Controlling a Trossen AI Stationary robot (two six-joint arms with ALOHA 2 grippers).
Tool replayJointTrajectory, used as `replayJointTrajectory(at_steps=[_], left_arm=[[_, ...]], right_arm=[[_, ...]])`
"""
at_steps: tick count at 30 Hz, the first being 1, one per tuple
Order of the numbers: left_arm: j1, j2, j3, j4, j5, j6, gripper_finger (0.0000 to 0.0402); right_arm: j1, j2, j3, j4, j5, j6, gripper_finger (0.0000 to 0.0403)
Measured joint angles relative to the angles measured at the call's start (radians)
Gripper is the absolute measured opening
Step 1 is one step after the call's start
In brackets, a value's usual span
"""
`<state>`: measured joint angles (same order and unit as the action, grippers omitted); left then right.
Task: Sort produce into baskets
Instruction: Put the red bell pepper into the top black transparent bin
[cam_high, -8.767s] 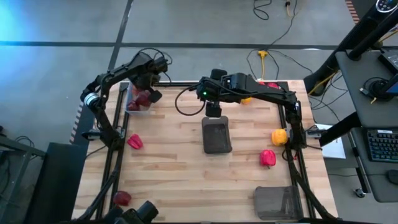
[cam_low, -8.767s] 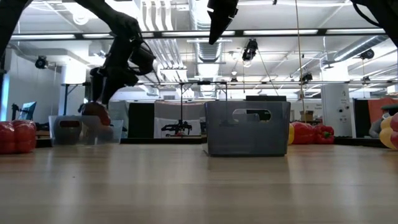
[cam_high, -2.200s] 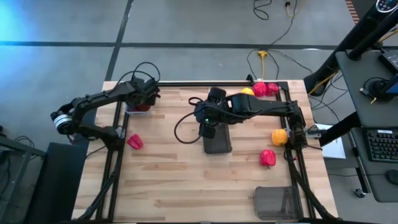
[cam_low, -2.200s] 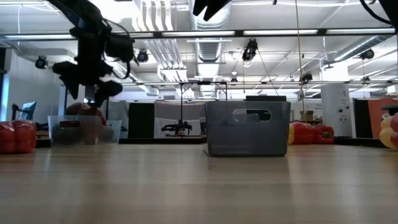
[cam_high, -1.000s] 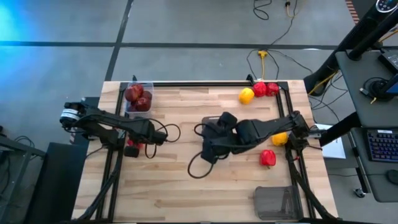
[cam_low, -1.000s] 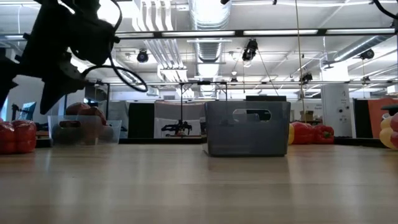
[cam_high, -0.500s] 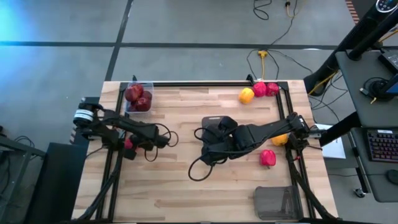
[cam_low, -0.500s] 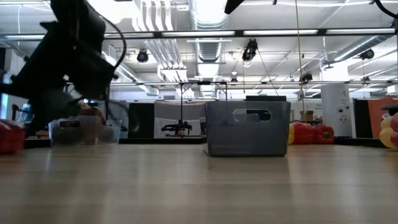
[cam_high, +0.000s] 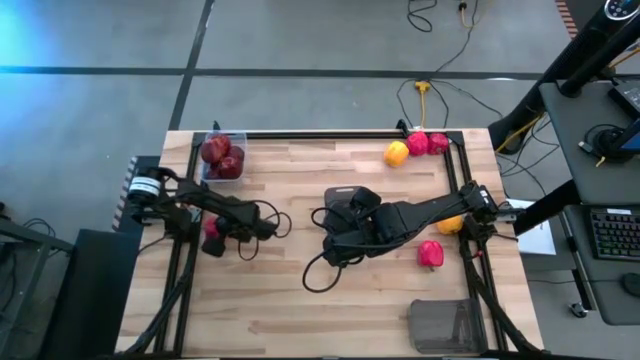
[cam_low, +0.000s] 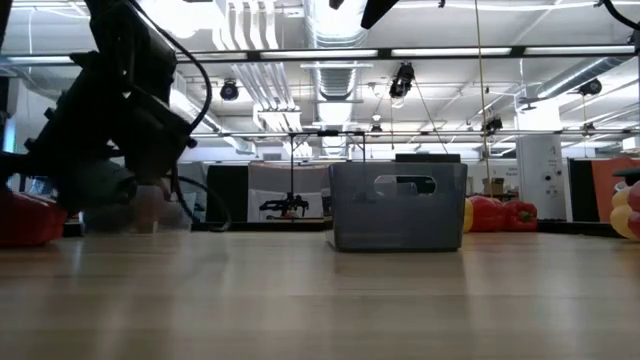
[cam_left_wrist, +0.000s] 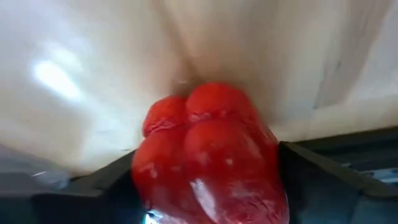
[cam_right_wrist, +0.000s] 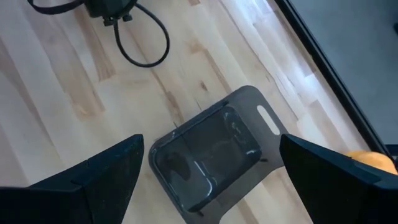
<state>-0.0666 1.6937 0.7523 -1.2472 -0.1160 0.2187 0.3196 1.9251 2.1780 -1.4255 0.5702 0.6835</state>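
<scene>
1. Left tool (cam_high: 213, 231) low at the counter's (cam_high: 300, 300) left edge, closing around a red pepper (cam_left_wrist: 208, 155); in the left wrist view the pepper sits between the two dark fingers (cam_left_wrist: 336, 180), against the wood.
2. Right tool (cam_high: 345, 235) over the middle of the counter, jaws spread wide and holding nothing; in the right wrist view, both fingers (cam_right_wrist: 106, 171) flank an empty grey plastic basket (cam_right_wrist: 208, 152) seen below.
3. Clear plastic basket (cam_high: 223, 160) at the far left corner, with dark red apples (cam_high: 219, 153) inside.
4. Second grey plastic basket (cam_high: 448, 325) at the near right corner.
5. Yellow pepper (cam_high: 397, 153) beside two red peppers (cam_high: 427, 144) along the far edge, right of centre.
6. Another red pepper (cam_high: 430, 254) on the right side of the counter, with a yellow one (cam_high: 450, 224) just beyond it, partly hidden by the right arm.
</scene>
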Motion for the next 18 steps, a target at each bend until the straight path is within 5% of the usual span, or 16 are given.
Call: replayJointTrajectory(at_steps=[4,8,14,18], left_arm=[[0.000,-0.033,0.073,-0.027,-0.012,-0.079,0.0236],[-0.010,-0.098,0.194,0.037,0.033,-0.202,0.0231],[-0.018,-0.248,0.274,0.541,0.172,-0.440,0.0231],[-0.033,-0.288,0.235,0.869,0.173,-0.599,0.0231]], right_arm=[[0.003,-0.003,0.005,-0.004,0.002,0.000,0.0368],[0.008,-0.027,0.008,-0.016,-0.026,0.015,0.0368],[0.037,-0.078,0.008,-0.027,-0.047,0.033,0.0368],[0.073,-0.109,0.008,-0.099,-0.046,0.107,0.0368]])
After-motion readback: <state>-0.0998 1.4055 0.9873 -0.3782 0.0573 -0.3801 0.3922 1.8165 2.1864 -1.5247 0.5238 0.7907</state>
